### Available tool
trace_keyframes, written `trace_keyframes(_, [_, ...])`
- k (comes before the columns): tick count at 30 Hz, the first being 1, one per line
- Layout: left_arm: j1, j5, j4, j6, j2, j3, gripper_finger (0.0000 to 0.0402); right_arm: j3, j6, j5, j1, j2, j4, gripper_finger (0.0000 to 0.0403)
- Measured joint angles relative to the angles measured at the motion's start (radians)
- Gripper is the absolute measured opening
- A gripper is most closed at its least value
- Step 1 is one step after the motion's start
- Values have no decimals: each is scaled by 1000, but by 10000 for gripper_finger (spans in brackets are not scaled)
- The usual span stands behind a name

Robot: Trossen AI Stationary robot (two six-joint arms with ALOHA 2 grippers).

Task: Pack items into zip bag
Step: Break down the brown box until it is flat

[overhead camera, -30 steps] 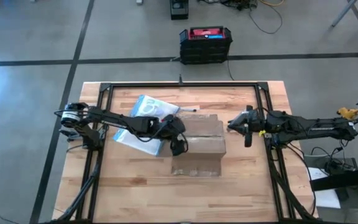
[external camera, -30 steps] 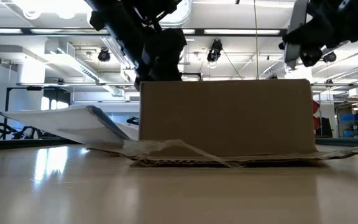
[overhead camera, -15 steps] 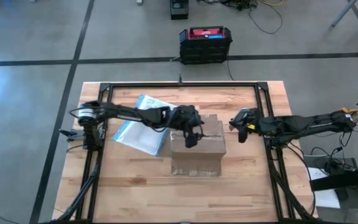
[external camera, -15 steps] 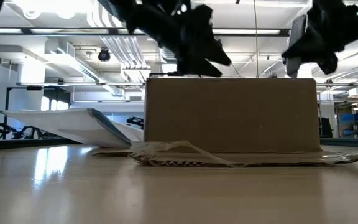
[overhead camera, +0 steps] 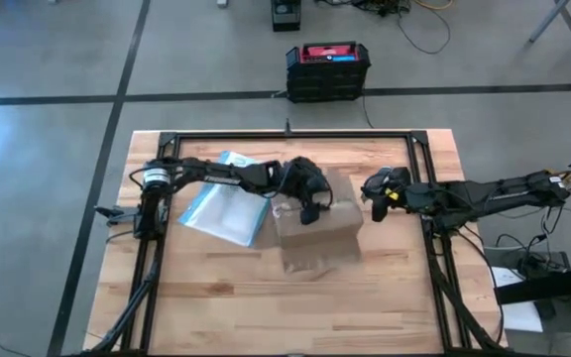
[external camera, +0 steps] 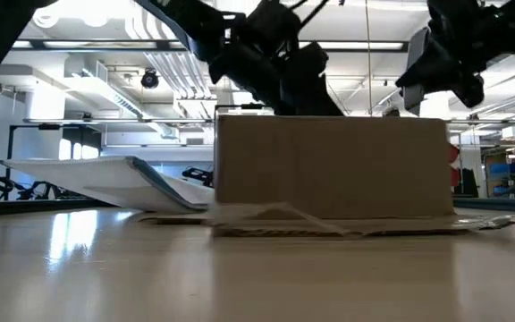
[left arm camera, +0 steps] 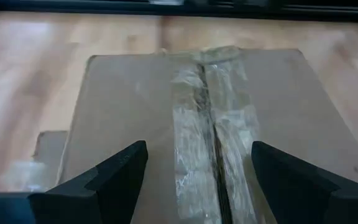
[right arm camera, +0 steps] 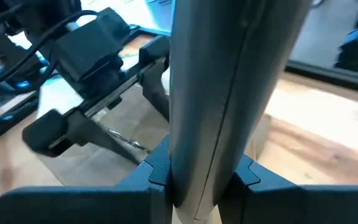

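My left gripper point(overhead camera: 310, 203) swung from box's left edge onto cardboard box point(overhead camera: 317, 231) top; box skewed, shifted right.

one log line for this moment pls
left gripper open over taped cardboard box | right gripper shut on grey tool beside box | zip bag flat, unopened

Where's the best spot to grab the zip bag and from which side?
Probably the raised edge of the zip bag, farthest from the box. It lifts off the table there, so a finger could slip under. Come from the left gripper's side.
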Motion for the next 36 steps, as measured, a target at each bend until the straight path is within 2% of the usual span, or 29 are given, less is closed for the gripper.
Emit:
trace_keyframes(5, [105,12,-56,23,-49,0,276,31,19,106,0,87,7,56])
trace_keyframes(9, [135,132,-93,48,-83,0,276,24,17,188,-14,133,44,56])
trace_keyframes(12, [125,177,-79,57,-88,0,276,23,-33,189,-57,139,55,56])
trace_keyframes(16, [93,144,44,94,-76,-1,276,18,-192,83,-181,122,128,56])
trace_keyframes(21, [94,28,238,37,-38,-1,276,8,-375,-254,-436,131,303,56])
trace_keyframes(23, [106,12,291,-4,-22,3,276,5,-423,-346,-524,158,349,56])
trace_keyframes(28, [123,-17,275,-37,47,5,276,2,-520,-428,-652,248,447,56])
trace_keyframes(36, [129,-18,239,-77,98,8,276,-11,-544,-455,-675,412,618,56])
